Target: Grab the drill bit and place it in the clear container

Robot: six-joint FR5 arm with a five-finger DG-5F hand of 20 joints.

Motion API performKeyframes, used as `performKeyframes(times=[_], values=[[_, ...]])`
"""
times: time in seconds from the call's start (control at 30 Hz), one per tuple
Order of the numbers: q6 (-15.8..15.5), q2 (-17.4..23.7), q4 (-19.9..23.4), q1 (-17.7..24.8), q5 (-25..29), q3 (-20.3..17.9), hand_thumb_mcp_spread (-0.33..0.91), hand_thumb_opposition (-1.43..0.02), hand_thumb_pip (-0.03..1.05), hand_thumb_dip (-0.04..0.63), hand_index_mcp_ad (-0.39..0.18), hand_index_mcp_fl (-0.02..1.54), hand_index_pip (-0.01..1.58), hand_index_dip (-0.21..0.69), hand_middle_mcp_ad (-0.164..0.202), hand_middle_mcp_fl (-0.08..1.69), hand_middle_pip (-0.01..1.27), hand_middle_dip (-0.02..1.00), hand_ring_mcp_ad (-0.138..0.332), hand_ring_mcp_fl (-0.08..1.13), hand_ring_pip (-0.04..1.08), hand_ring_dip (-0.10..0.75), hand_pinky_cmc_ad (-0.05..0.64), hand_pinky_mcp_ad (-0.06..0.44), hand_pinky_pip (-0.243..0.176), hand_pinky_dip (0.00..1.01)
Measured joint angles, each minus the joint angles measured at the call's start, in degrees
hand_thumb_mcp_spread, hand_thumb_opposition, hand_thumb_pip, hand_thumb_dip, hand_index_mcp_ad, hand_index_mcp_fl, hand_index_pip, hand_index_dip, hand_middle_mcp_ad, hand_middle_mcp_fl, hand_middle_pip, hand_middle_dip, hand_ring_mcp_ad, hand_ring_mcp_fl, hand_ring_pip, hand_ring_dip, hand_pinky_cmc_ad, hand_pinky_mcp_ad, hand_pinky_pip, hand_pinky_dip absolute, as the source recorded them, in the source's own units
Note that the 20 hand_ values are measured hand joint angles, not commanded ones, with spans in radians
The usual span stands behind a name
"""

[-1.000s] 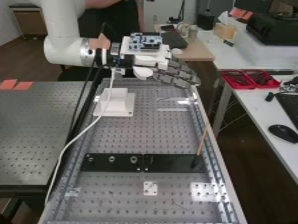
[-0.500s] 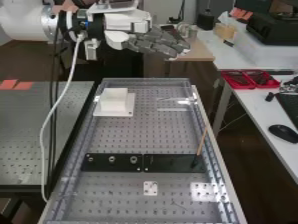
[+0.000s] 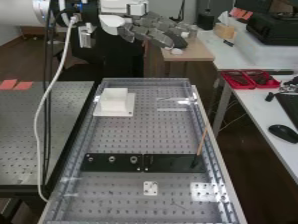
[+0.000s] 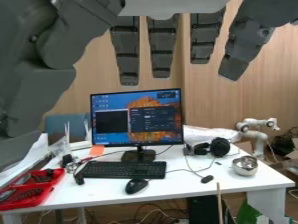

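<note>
In the high view, the bench point(image 3: 120, 200) is flanked by a table point(image 3: 40, 115) at left and a desk point(image 3: 256, 115) at right. Toward its far end, a block point(image 3: 114, 98) is set left of what seems the container point(image 3: 174, 109). Nearer, two plates point(image 3: 169, 163) are laid side by side, the stick point(image 3: 201, 142) standing at their right end.

My fingers point(image 3: 151, 31) are dark grey, blocky and ridged; just behind them sits my white casing point(image 3: 123, 6), then a silvery collar point(image 3: 41, 11) and smooth white arm point(image 3: 16, 11), trailing one white cable point(image 3: 36, 130) and thin black cables point(image 3: 46, 125)
</note>
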Motion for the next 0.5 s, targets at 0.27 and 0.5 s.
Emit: performKeyframes(times=[0.27, 0.5], values=[[0.0, -0.3, 0.0, -0.3, -0.3, 0.3, 0.32, -0.71, 0.18, 0.068, -0.061, 0.34, 0.07, 0.279, 0.075, 0.15, 0.14, 0.14, 0.204, 0.03, 0.11, -0.021, 0.463, 0.307, -0.089, 0.28], [0.0, -0.2, 0.0, -0.5, -0.6, 0.3, 0.32, -0.71, 0.18, 0.068, -0.061, 0.35, 0.07, 0.283, 0.075, 0.15, 0.14, 0.14, 0.204, 0.03, 0.11, -0.021, 0.463, 0.307, -0.093, 0.28]])
